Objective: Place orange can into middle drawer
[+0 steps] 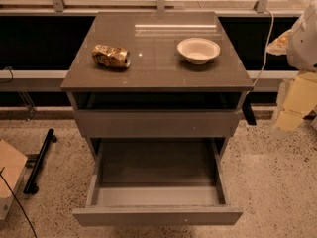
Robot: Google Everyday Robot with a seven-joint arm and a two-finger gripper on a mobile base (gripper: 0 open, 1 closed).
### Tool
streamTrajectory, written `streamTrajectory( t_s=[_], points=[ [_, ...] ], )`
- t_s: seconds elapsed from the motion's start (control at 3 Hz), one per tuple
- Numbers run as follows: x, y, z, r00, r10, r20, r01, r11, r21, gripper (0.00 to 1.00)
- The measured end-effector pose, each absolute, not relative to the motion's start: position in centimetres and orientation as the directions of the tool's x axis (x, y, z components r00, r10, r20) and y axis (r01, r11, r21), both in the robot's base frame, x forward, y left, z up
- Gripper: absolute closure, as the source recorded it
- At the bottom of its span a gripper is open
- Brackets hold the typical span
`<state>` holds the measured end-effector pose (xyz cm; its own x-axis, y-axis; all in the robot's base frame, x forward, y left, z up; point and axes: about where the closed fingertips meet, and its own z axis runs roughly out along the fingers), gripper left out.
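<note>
The orange can [111, 56] lies on its side on the left part of the grey cabinet top [158, 71]. It is dented and shiny golden with brown and white markings. The middle drawer [157, 215] is pulled out wide open below, and its grey box shows nothing inside. Above it is the taller plain grey drawer panel [157, 123], closed. My arm [297, 83] comes in at the right edge, and my gripper [249, 114] hangs as a pale piece beside the cabinet's right front corner, well away from the can and holding nothing that I can see.
A white round bowl [198, 50] stands on the right part of the cabinet top. A black bar [39, 160] lies on the speckled floor at the left, next to a cardboard box [10, 175]. A white cable [267, 43] hangs at the back right.
</note>
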<state>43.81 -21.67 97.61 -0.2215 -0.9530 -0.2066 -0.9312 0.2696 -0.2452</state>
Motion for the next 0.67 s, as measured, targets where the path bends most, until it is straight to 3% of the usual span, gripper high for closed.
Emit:
streamTrajectory(
  t_s=[0.67],
  points=[
    [44.6,-19.9,97.4,-0.186,-0.949,-0.254,-0.933,0.251,-0.256,0.00]
  ],
)
